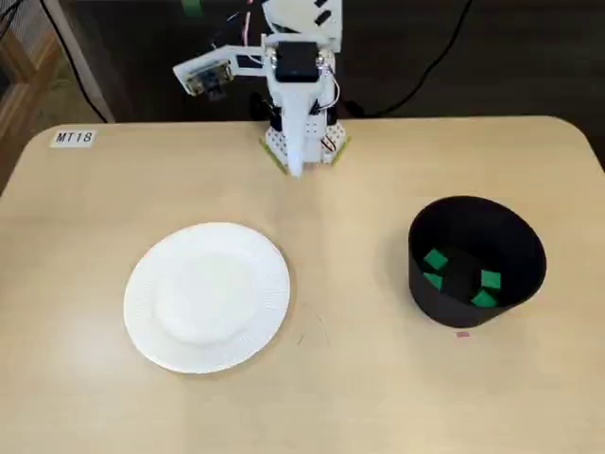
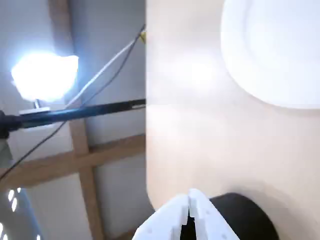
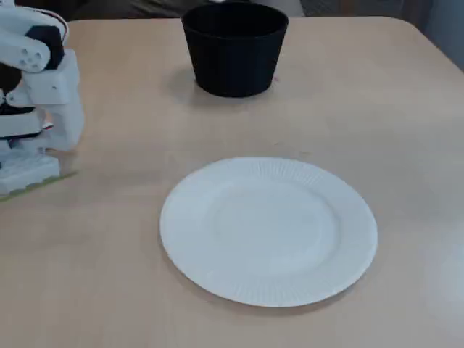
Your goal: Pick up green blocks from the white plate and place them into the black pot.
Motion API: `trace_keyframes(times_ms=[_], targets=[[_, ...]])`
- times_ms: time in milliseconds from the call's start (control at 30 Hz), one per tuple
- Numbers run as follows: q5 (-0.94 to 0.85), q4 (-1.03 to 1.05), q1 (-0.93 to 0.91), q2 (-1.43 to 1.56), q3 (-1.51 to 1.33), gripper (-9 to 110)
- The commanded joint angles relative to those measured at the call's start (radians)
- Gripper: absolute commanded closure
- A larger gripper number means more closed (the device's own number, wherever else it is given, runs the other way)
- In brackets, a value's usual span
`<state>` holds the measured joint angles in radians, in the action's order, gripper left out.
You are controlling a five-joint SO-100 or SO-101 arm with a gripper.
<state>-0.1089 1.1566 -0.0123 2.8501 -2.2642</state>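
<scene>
The white plate (image 1: pixel 207 296) lay closest to the table's (image 1: pixel 378 407) near edge in a fixed view looking down. It sat flat on the left half of the top, well clear of both the near edge and the left edge. In a fixed view taken low from one side, the same plate (image 3: pixel 268 230) filled the foreground, its ribbed rim plain to see.

Further back and on the right half stood the black pot (image 1: pixel 473 227), upright, well apart from the plate and near the right edge. Four green blocks (image 1: pixel 435 258) lay on its bottom, two toward its left wall and two toward its right. A small pink mark (image 1: pixel 462 333) showed on the table just beside the pot's base, on the side toward the near edge. From the low fixed view the pot (image 3: pixel 233 58) stood beyond the plate, close to the far edge there, and its inside was hidden.

At the middle of the far edge sat the arm (image 1: pixel 298 95), folded up over its base, with the hand (image 1: pixel 295 168) slanting forward and down well above the table in front of the base. The hand was far from both plate and pot. In the wrist view the hand (image 2: pixel 189 200) had its two white fingers pressed together along a thin seam, with nothing between them. The plate (image 2: pixel 270 50) appeared at the upper right and the pot (image 2: pixel 245 215) as a dark shape behind the fingers.

A white label (image 1: pixel 74 137) reading MT18 lay at the far left corner.
</scene>
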Motion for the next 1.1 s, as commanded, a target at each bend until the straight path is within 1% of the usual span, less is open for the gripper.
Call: trace_keyframes(times_ms=[0, 67, 267, 533, 1067], targets=[[0.028, -0.061, 0.029, 0.239, -0.265, 104], [0.055, -0.078, 0.040, 0.403, -0.405, 104], [-0.009, -0.117, 0.044, 0.402, -0.548, 104], [-0.032, -0.183, 0.018, 0.402, -0.733, 104], [-0.035, -0.190, 0.020, 0.403, -0.744, 104]])
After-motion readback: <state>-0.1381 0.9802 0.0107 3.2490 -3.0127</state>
